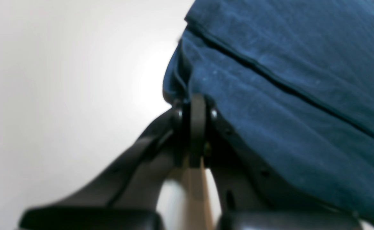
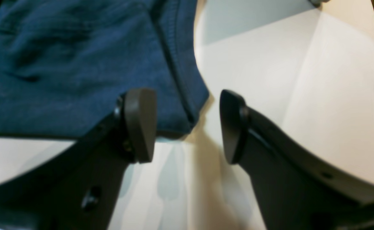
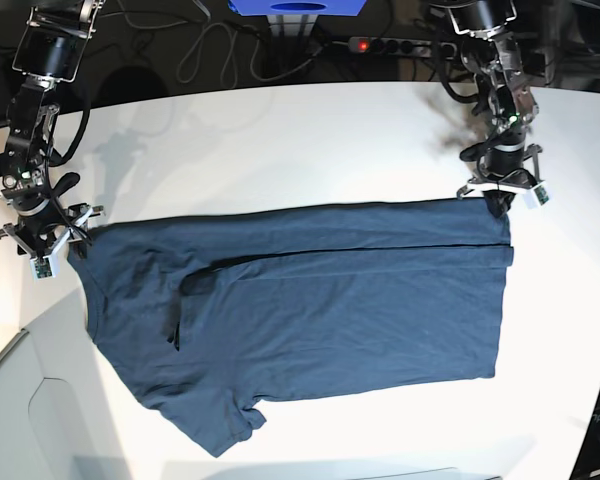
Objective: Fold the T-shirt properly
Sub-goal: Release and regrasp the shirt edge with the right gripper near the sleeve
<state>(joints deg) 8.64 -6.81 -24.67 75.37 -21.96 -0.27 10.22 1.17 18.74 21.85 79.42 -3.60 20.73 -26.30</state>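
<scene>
One T-shirt (image 3: pixel 310 300) lies on one white table (image 3: pixel 280 140). Two robot arms are in view, each ending in one gripper: the left gripper (image 3: pixel 500 195) and the right gripper (image 3: pixel 52 240). Each gripper has two fingers. Behind the table sits one power strip (image 3: pixel 395 45) with one red light, and one blue box (image 3: pixel 298 6).

Left wrist view blurred; T-shirt (image 1: pixel 286 95) cut off at right edge.
</scene>
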